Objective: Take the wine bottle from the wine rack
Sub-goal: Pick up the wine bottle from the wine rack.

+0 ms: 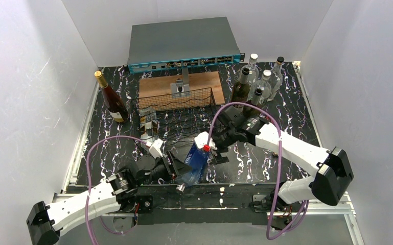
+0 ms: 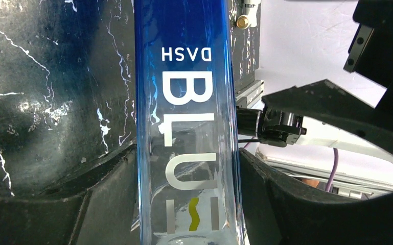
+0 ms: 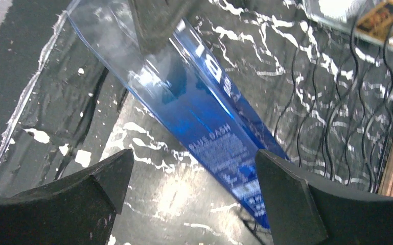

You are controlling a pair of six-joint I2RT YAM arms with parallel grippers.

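Snugly around wine bottle: left gripper

Overall light: the top view reads bright and even to me; the white walls bounce it, and shadows on the worktop are soft.
Glare: in my right wrist view a white sheen sits on the worktop at bottom centre; bright streaks run along the wine bottle.
Focus: the left wrist view is sharp on the bottle lettering; left fingers dark and soft. Right fingers blurred.
Overexposure: left wrist background, right side, washes white.
Distortion: top-view walls splay outward.
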